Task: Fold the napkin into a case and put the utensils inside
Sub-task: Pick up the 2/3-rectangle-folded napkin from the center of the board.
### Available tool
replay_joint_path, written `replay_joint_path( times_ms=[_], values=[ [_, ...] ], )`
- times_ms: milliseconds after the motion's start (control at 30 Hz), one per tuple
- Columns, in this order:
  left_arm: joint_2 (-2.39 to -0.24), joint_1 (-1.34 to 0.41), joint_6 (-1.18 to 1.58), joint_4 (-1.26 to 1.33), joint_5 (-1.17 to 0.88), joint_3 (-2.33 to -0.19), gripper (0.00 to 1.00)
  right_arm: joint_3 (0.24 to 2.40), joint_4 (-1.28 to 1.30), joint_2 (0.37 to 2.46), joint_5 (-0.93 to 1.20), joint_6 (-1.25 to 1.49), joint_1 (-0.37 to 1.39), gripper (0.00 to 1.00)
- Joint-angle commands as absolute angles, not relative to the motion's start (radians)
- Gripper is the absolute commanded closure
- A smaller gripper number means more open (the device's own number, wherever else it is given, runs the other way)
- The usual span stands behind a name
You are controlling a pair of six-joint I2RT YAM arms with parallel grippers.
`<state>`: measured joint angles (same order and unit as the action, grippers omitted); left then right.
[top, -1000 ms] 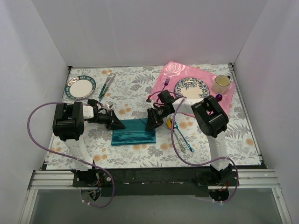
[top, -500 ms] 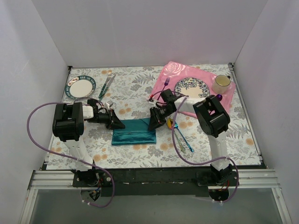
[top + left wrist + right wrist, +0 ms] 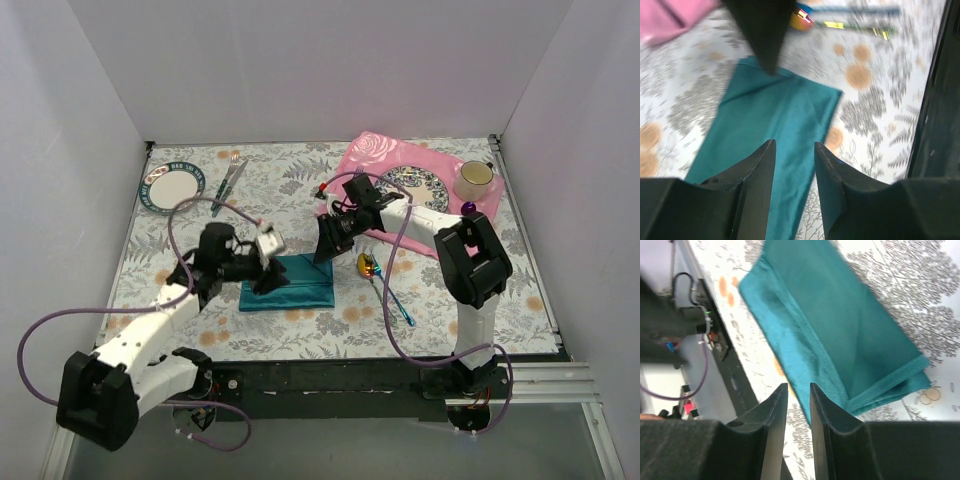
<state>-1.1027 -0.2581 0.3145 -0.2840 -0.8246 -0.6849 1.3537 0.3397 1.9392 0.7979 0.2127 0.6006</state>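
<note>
The napkin (image 3: 300, 288) lies folded into a narrow teal rectangle on the floral table, its long side running left to right. My left gripper (image 3: 268, 280) hovers over its left end, open and empty; the left wrist view shows teal cloth (image 3: 775, 115) under the gripper (image 3: 794, 147). My right gripper (image 3: 325, 248) is just behind the napkin's right end, jaws a little apart and empty; the right wrist view shows the cloth (image 3: 840, 325) ahead of the gripper (image 3: 797, 390). The two iridescent utensils (image 3: 385, 285) lie together right of the napkin and also show in the left wrist view (image 3: 850, 26).
A pink placemat (image 3: 360, 160) at the back right bears a patterned plate (image 3: 410, 188), a cup (image 3: 474, 178) and a purple fork (image 3: 357, 175). A green-rimmed plate (image 3: 172, 188) and a green-handled fork and knife (image 3: 228, 180) are at the back left.
The left arm has risen and its gripper has moved right, over the napkin's left end. The right gripper has drawn back from the napkin's right edge. The napkin has not moved.
</note>
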Motion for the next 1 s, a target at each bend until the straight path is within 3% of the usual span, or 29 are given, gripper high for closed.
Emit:
replay_joint_path(
  times_ms=[0, 133, 300, 500, 633, 733, 833, 967],
  values=[
    [-0.985, -0.487, -0.07, -0.246, -0.419, -0.502, 0.63, 1.385, 0.364, 1.986, 0.72, 0.163, 0.623, 0.67],
    [-0.965, -0.658, -0.175, -0.193, -0.273, -0.411, 0.63, 1.393, 0.397, 2.019, 0.673, 0.109, 0.643, 0.67],
    [-0.998, -0.739, -0.267, -0.134, -0.193, -0.333, 0.65, 1.402, 0.437, 2.062, 0.632, 0.058, 0.647, 0.67],
    [-1.031, -0.769, -0.298, -0.135, -0.17, -0.324, 0.81, 1.399, 0.437, 2.073, 0.652, 0.032, 0.647, 0.68],
    [-1.049, -0.769, -0.249, -0.144, -0.176, -0.35, 0.89, 1.309, 0.307, 1.939, 0.699, 0.003, 0.646, 0.62],
    [-1.052, -0.769, -0.206, -0.155, -0.193, -0.36, 0.87, 1.24, 0.243, 1.85, 0.721, -0.092, 0.646, 0.54],
    [-1.031, -0.767, -0.172, -0.164, -0.204, -0.371, 0.75, 1.14, 0.177, 1.751, 0.723, -0.234, 0.646, 0.47],
    [-0.927, -0.761, -0.208, -0.237, -0.224, -0.359, 0.69, 1.013, 0.048, 1.632, 0.701, -0.423, 0.646, 0.39]
  ],
)
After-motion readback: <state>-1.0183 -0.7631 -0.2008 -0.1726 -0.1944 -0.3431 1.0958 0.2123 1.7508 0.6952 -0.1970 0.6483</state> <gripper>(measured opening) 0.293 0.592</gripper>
